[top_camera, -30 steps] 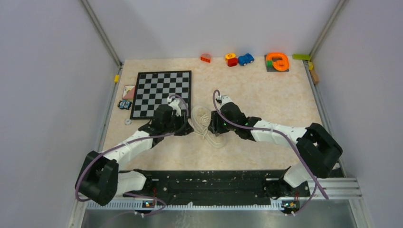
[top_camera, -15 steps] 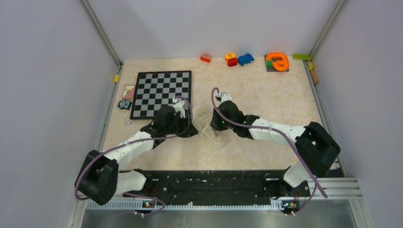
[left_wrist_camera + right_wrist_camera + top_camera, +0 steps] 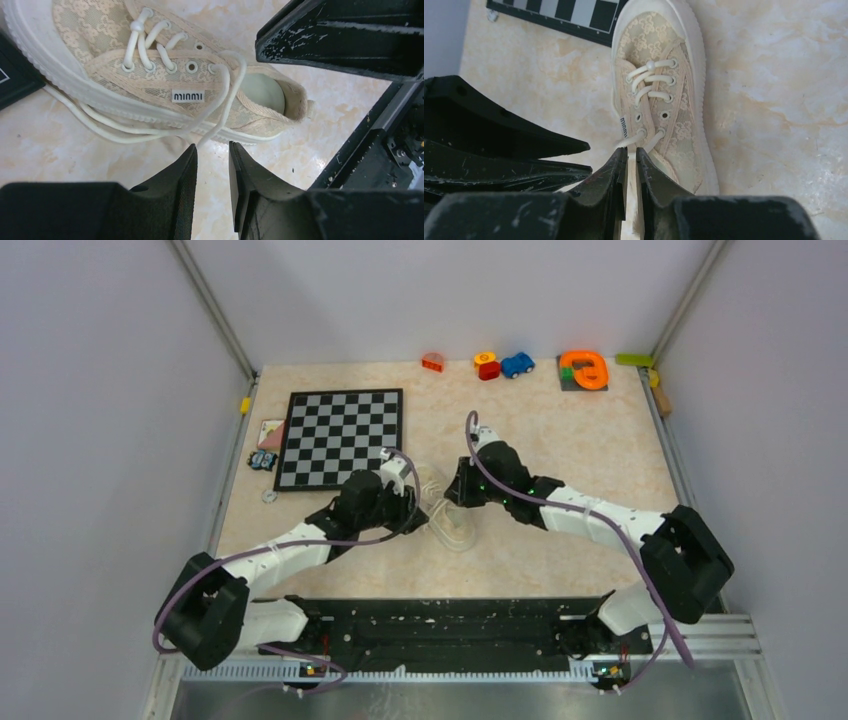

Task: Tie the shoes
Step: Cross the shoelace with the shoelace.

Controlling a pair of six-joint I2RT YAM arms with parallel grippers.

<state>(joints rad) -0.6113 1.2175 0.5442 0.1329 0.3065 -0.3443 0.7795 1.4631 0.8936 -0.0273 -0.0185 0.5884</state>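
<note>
The cream shoe [image 3: 455,528] lies on the table between my two grippers, toe towards the chessboard, with its white laces [image 3: 150,131] loose along its side. In the left wrist view my left gripper [image 3: 212,145] stands open just short of the sole, bare table between its fingers and a lace end at its left fingertip. My right gripper [image 3: 631,149] sits over the shoe's [image 3: 659,90] heel end. Its jaws are drawn to a narrow slit on a white strip that looks like lace [image 3: 650,142] coming from the top eyelets. From above, the left gripper [image 3: 418,502] and right gripper [image 3: 455,495] nearly meet over the shoe.
A chessboard [image 3: 340,435] lies just left of the shoe, with small items [image 3: 265,460] at its left edge. Toys line the far edge: a red brick [image 3: 433,362], a blue car [image 3: 517,364] and an orange piece [image 3: 584,370]. Grey walls stand on both sides.
My right gripper's jaws have closed to a slit and that wrist has risen slightly. My left gripper has moved right, closer to the shoe.
</note>
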